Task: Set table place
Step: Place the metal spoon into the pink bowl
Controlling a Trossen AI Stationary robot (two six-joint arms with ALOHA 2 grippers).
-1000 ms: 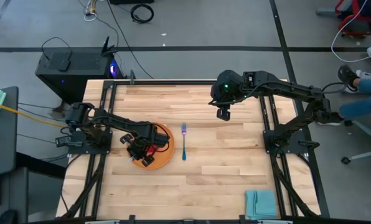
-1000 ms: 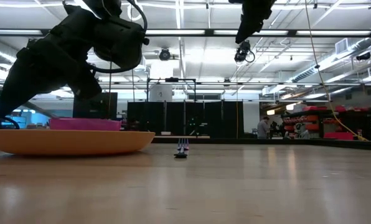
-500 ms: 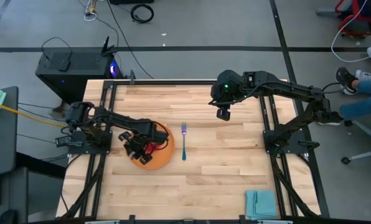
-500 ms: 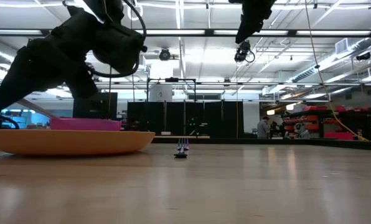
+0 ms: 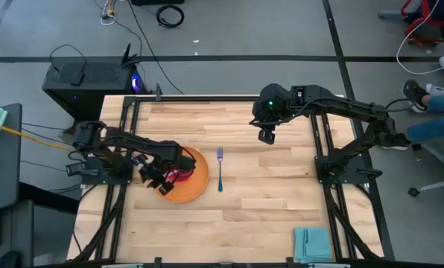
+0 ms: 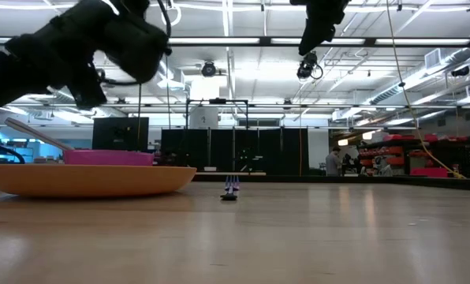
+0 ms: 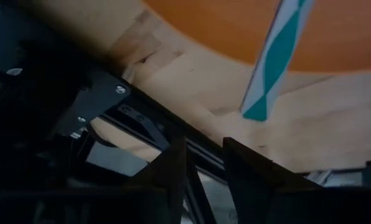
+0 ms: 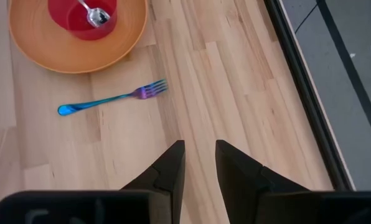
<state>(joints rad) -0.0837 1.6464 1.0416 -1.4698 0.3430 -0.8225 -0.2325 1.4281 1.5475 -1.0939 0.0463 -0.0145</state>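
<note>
While the left end effector (image 5: 156,181) hovers at the plate's (image 5: 194,188) left edge, center-left of the high view, its fingers (image 7: 173,163) sit slightly apart with nothing between them. Pink-red cup (image 8: 81,14) sits on the orange plate, silver spoon (image 8: 93,14) resting in it, handle sticking out past the rim in the low view. Blue-handled fork (image 5: 220,169) lies on the bench (image 5: 267,216) just right of the plate, not touching. Right end effector (image 5: 266,135) waits in the upper middle of the frame, fingers a little apart, empty. Teal napkin (image 5: 312,243) lies at lower right, well apart. Risk: left arm sits low and close, so a sideways sweep could clip the spoon handle, tip the cup or shove the plate into the fork.
</note>
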